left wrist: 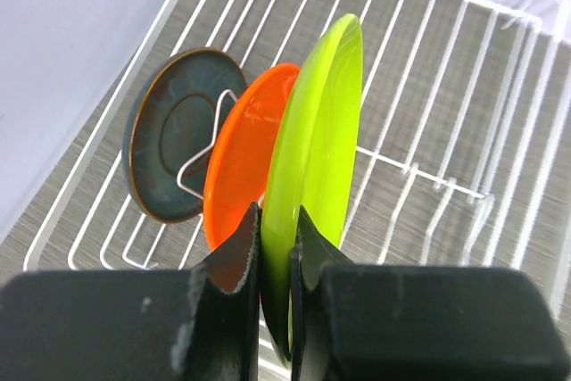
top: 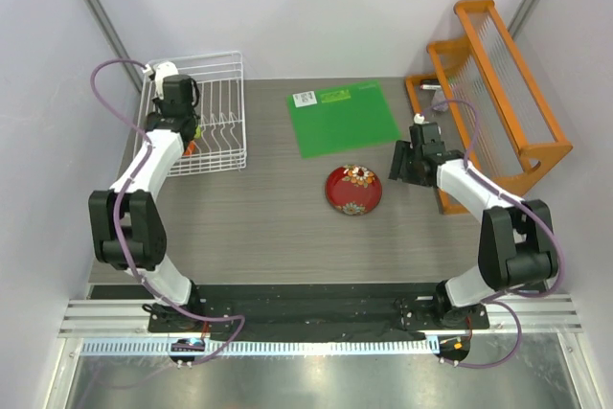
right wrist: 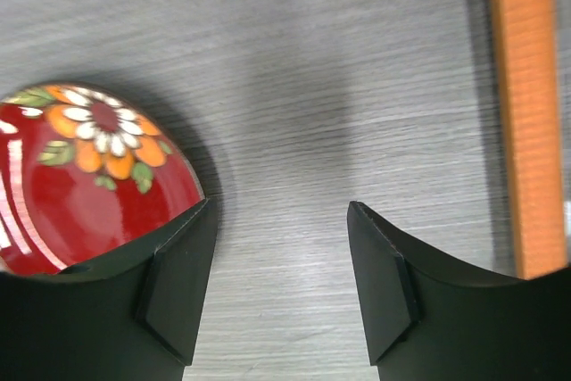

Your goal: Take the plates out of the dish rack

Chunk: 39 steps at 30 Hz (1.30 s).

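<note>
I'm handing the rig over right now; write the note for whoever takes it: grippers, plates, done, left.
Left gripper: shut on the lime green plate, which stands upright in the dish rack.
Right gripper: open, empty, beside the red floral plate.
Done: red floral plate lies on the table.
Left: lift out the lime green plate, then the orange plate and dark grey-blue plate, both upright in the rack.

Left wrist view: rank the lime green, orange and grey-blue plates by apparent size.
Largest: lime green plate, though nearest the camera.
Then: orange plate and grey-blue plate, about alike; orange partly hidden.
</note>
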Each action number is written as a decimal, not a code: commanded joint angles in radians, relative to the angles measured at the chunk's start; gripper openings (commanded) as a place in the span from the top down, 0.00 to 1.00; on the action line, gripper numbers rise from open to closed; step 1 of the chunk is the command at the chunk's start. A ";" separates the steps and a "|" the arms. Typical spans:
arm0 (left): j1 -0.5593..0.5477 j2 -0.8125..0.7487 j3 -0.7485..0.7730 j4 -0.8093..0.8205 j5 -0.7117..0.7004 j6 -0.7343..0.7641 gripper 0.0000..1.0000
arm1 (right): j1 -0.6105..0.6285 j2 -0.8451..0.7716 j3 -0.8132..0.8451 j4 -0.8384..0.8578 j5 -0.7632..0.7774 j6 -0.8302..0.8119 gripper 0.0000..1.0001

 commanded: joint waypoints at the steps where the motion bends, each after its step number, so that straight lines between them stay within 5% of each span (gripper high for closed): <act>1: 0.005 -0.113 0.040 -0.041 0.069 -0.059 1.00 | 0.009 -0.108 0.017 0.009 0.007 0.010 0.34; 5: 0.005 -0.182 -0.003 -0.081 0.351 -0.176 1.00 | 0.018 -0.185 0.014 0.034 -0.123 0.009 0.34; 7: 0.002 -0.209 -0.050 -0.039 0.602 -0.240 1.00 | 0.018 -0.205 0.004 0.088 -0.210 0.013 0.34; 14: -0.070 -0.190 -0.310 0.326 1.014 -0.555 1.00 | 0.031 -0.180 -0.051 0.387 -0.609 0.199 0.35; 18: -0.158 -0.148 -0.362 0.487 1.076 -0.650 1.00 | 0.046 -0.119 -0.085 0.675 -0.752 0.360 0.35; 32: -0.351 -0.068 -0.374 0.579 1.035 -0.681 1.00 | 0.100 0.057 -0.070 0.845 -0.800 0.455 0.39; 36: -0.369 -0.056 -0.380 0.602 1.038 -0.693 1.00 | 0.100 0.102 -0.067 0.846 -0.815 0.454 0.51; 37: -0.371 -0.052 -0.377 0.605 1.038 -0.695 1.00 | 0.098 0.109 -0.068 0.849 -0.820 0.458 0.68; 39: -0.372 -0.042 -0.374 0.617 1.047 -0.699 1.00 | 0.098 0.116 -0.081 0.863 -0.823 0.467 0.83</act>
